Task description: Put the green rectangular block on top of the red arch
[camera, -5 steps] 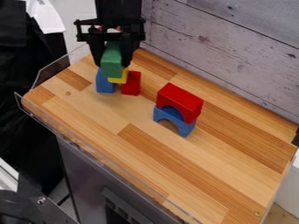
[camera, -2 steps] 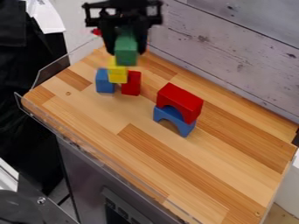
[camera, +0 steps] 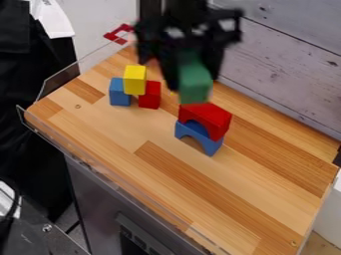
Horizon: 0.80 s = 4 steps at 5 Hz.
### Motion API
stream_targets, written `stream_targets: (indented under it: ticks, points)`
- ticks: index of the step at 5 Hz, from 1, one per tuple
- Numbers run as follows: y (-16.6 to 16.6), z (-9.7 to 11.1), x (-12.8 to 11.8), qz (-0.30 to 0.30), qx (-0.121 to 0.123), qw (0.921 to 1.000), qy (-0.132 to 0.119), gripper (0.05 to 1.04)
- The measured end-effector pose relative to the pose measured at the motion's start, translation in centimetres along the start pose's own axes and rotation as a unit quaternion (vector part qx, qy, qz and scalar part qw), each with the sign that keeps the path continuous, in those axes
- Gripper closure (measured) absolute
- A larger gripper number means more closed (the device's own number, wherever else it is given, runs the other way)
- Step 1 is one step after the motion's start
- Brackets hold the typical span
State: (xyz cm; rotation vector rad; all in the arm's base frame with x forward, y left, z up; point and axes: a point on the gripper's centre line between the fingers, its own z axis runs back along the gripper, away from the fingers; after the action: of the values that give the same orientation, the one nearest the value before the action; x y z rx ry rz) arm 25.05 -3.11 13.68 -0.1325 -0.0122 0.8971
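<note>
Lifted clear of the yellow block point(camera: 134, 80), the green block point(camera: 194, 83) has swung toward the red arch point(camera: 205, 120), fingers point(camera: 172, 69) clamping its sides; likely light, rigid, best gripped high.

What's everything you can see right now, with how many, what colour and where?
Green rectangular block: one, green, in the gripper, by the red arch's top
Red arch block: one, red, on the blue arch
Blue arch block: one, blue, on the tabletop
Yellow block: one, yellow, atop the next two
Small blue block: one, blue, left of the small red block
Small red block: one, red, on the tabletop
Wooden tabletop: one, light brown, centre
Plank wall: one, grey, behind
Red object: one, red, past the far corner
Cabinet: one, dark grey, below
Black cloth: black, left
Gripper: one, black, top centre, fingers around the green block
</note>
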Motion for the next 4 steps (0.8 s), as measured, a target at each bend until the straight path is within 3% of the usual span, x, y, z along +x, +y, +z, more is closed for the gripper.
stream_targets:
  ticks: [1, 2, 3, 4]
  points:
    - [-1.7, -2.8, -0.6, 0.031, -0.005, 0.9987, 0.039, 0.496]
    - [-2.4, -4.0, -0.4, 0.076, -0.011, 0.9960, 0.045, 0.496]
    - [-2.6, -4.4, 0.6, 0.115, -0.021, 0.9927, 0.031, 0.496]
    - [-2.5, -4.2, 1.4, 0.149, -0.015, 0.9887, 0.009, 0.496]
